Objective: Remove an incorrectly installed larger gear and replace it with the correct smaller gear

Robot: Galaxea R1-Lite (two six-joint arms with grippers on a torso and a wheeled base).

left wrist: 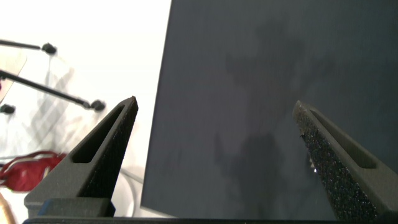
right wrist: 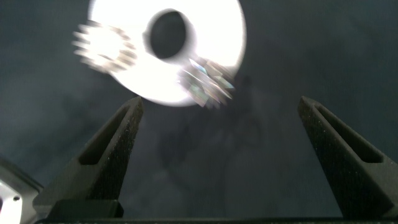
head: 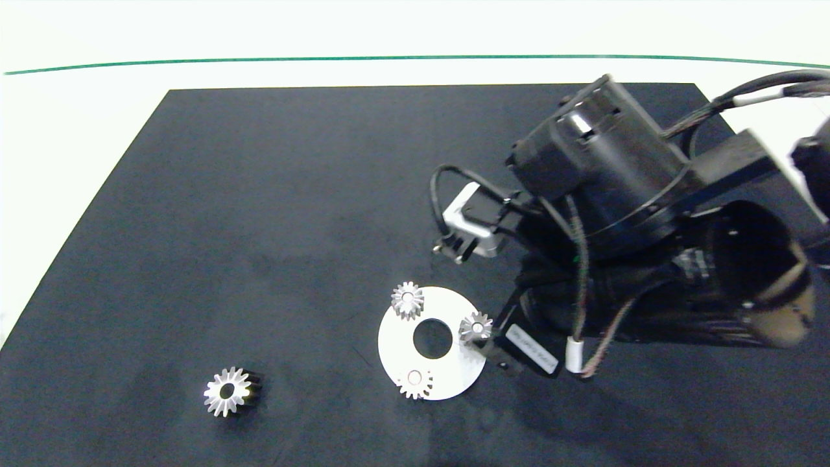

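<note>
Already the smaller gear point(head: 415, 383) lay on the white disc point(head: 395, 337); the right pincer point(right wrist: 221, 112), released and empty, hovered just beside it.

Lab bench: black mat point(head: 259, 214) (white floor point(head: 78, 117)).

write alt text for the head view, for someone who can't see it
A white disc on a black mat carries three small gears, the smaller gear among them. The larger gear lies apart; the right gripper is at the disc's edge.
</note>
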